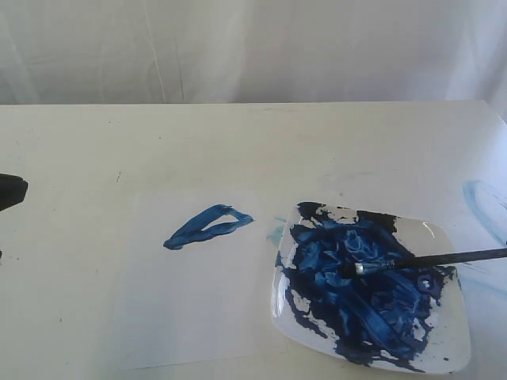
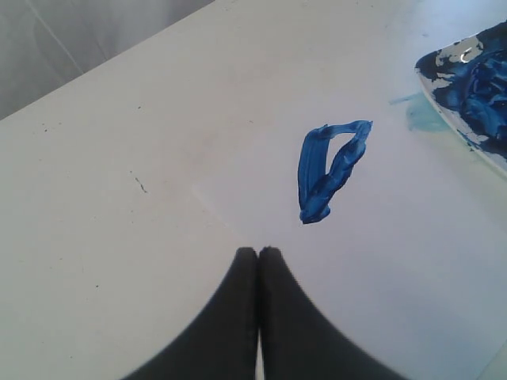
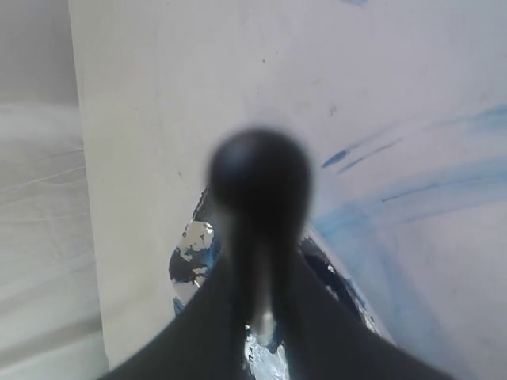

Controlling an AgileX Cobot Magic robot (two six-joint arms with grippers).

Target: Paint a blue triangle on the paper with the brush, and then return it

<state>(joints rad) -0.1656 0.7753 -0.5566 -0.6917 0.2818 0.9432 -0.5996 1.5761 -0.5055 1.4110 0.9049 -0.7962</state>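
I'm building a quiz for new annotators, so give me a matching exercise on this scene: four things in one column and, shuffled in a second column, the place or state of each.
Column 1
1. blue triangle
2. brush
3. plate
4. left gripper

Column 2
A. jaws closed, holding nothing
B. smeared all over with dark-blue paint
C. painted on the paper
D. bristle end resting on the plate

Pairs: 1-C, 2-D, 3-B, 4-A
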